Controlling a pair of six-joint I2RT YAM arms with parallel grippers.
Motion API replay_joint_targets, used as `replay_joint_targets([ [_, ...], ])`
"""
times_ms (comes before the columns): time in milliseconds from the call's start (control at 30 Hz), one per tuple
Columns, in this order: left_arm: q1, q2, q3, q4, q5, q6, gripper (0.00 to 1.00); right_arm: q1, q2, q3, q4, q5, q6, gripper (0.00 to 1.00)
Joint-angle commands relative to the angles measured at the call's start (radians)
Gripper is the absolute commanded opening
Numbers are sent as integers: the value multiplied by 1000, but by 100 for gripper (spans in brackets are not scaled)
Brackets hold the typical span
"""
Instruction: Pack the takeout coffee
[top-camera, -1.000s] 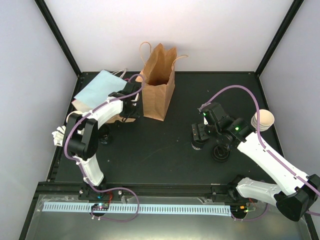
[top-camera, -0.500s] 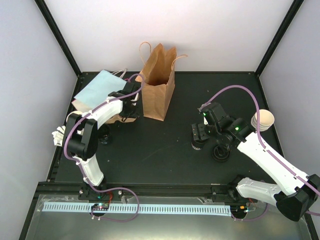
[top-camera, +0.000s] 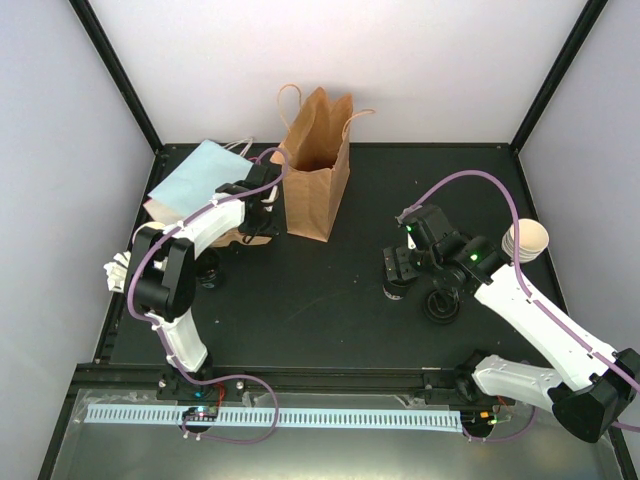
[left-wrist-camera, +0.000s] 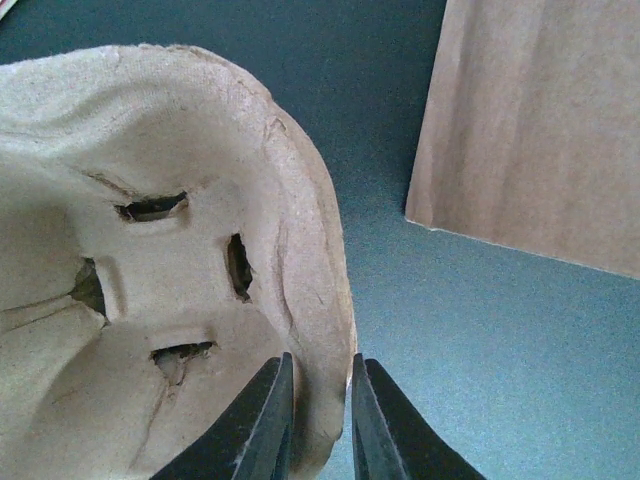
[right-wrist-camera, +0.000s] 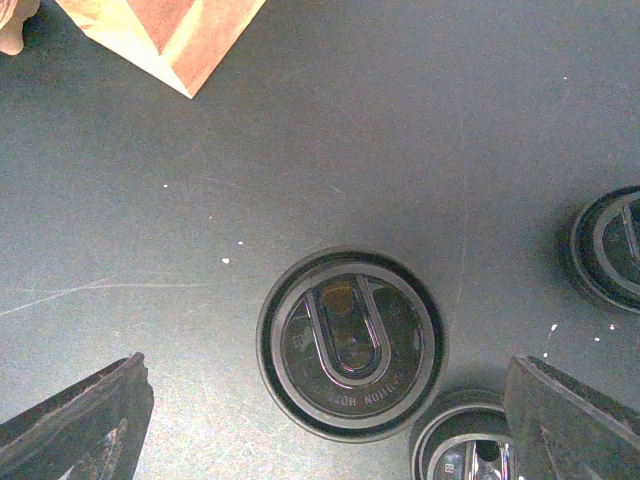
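Left gripper (left-wrist-camera: 320, 425): my two fingers are drawn close together and pinch the near rim of the pulp carrier (left-wrist-camera: 170, 270); the rim sits in the narrow gap between them.
Pulp carrier: pale moulded fibre with slotted cup wells, lying on the dark table (left-wrist-camera: 450, 330) just left of the brown bag (left-wrist-camera: 540, 130) and apart from it.
Right gripper (right-wrist-camera: 328, 368): my fingers are spread wide, one at each lower corner of my wrist view, and touch nothing.
Lidded cup (right-wrist-camera: 350, 345): it stands upright on the table directly under my right gripper, between the spread fingers, with its round black lid on.
Second lidded cup (right-wrist-camera: 605, 245): at the right edge of the wrist view, near the first but apart from it.
Third lid (right-wrist-camera: 465, 440): just beside the first cup, at the bottom edge and cut off by the frame.
Brown bag, from above (top-camera: 318, 165): upright and open at the top, at the far middle of the table, well apart from the cups.
Open cup stack (top-camera: 527, 242): cream inside, by the right edge beyond my right arm.
Pale-blue bag (top-camera: 195, 180): flat, at the far left corner.
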Motion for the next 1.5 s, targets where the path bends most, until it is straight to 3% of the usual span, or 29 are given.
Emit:
replay_joint_targets([
  [0, 6, -37, 39, -28, 27, -2, 18, -5, -3, 0, 7, 3, -5, 98],
  [367, 7, -50, 37, -35, 27, -1, 17, -4, 2, -3, 11, -1, -5, 98],
  [633, 6, -53, 39, -40, 30, 0, 6, -5, -1, -6, 10, -1, -5, 98],
  [933, 6, -55, 40, -49, 35, 1, 2, -4, -1, -6, 10, 0, -5, 98],
  [1467, 5, -103, 88, -113, 31, 10, 1, -6, -1, -5, 9, -2, -7, 98],
])
